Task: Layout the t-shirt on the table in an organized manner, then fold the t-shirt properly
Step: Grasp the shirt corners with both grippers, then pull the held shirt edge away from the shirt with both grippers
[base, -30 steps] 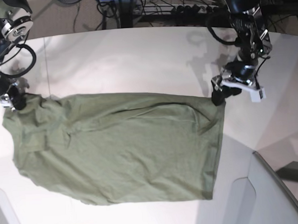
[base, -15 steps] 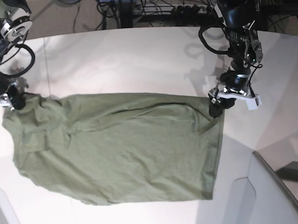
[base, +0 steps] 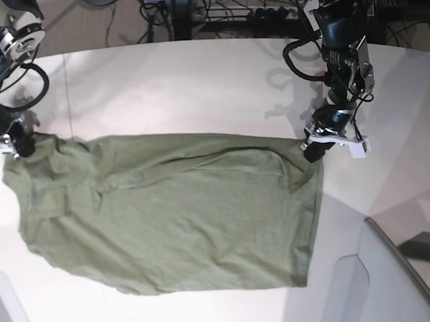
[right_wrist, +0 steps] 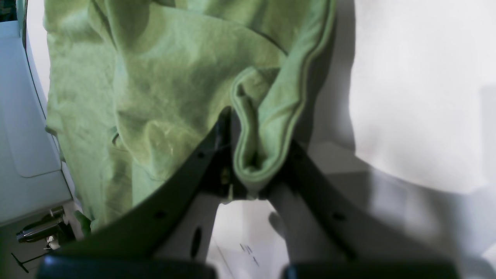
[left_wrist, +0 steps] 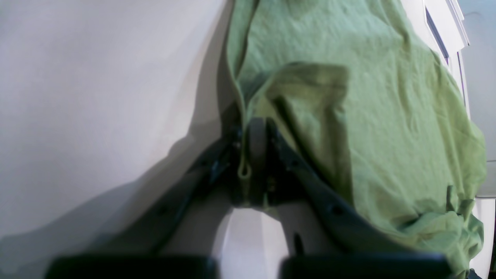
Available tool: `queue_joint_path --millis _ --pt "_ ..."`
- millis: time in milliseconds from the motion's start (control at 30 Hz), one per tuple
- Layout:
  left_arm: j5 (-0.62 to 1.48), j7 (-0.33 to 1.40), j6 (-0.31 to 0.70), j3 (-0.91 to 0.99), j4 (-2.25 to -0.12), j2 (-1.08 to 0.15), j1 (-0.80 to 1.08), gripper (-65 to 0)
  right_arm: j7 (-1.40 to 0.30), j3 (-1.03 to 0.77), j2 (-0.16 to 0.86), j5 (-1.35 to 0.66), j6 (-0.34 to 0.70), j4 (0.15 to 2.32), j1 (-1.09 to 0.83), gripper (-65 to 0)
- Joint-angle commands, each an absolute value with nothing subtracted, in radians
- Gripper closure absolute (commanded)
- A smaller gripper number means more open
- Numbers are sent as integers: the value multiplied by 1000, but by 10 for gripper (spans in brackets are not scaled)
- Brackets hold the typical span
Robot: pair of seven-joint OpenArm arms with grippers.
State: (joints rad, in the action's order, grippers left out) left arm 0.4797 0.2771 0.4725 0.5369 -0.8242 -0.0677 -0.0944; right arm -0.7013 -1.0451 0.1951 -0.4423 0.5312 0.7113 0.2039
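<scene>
Across the middle of the table (base: 196, 75) lies the t-shirt (base: 174, 213); the base and wrist views show the left gripper (left_wrist: 254, 155) and right gripper (right_wrist: 240, 162) clamping its hems, beside a grey panel (base: 394, 281) at lower right.

The table (base: 182, 83) lies bare from 10 through 12 to 2 o'clock of the t-shirt (base: 167, 214), a broad open band between the two arms. At 3 o'clock the left gripper (base: 314, 150) blocks the shirt's corner; at 9 o'clock the right gripper (base: 19, 144) blocks the opposite one. At 4 o'clock a grey panel (base: 394, 281) closes the near corner. A narrow white strip runs free at 6 o'clock.
</scene>
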Motion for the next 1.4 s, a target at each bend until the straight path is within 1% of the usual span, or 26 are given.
queue_joint_path --millis 0,267,333,433,600,700,767,933,1233,1367 --pt "452 314 453 535 -823 -71 -96 0 -713 -1043 203 -414 509 714 209 0" --pt "458 326 450 535 -852 -88 -117 0 -734 -1040 209 -414 510 719 226 0" --pt "458 369 449 539 -885 -88 -125 0 -763 -1040 211 -414 513 728 242 0" --pt "458 440 449 545 -967 -90 -127 0 -796 -1040 211 -414 513 816 254 0" --pt "461 510 447 547 -1072 -85 -142 0 -883 -1040 209 -412 513 937 278 0" --pt "461 542 447 565 -1086 -87 -154 0 -915 -1038 209 -412 513 1007 282 0" --pt "461 542 447 601 -1090 -84 -166 0 -932 -1038 209 -412 513 1056 282 0" --pt "461 544 447 608 -1090 -84 -170 0 -990 -1038 209 -412 515 1138 282 0" --pt "461 544 447 611 -1096 -82 -120 0 -1009 -1038 200 -407 512 1145 263 0" --pt "461 544 447 610 -1155 -82 -62 0 -1003 -1038 200 -407 509 1122 237 0"
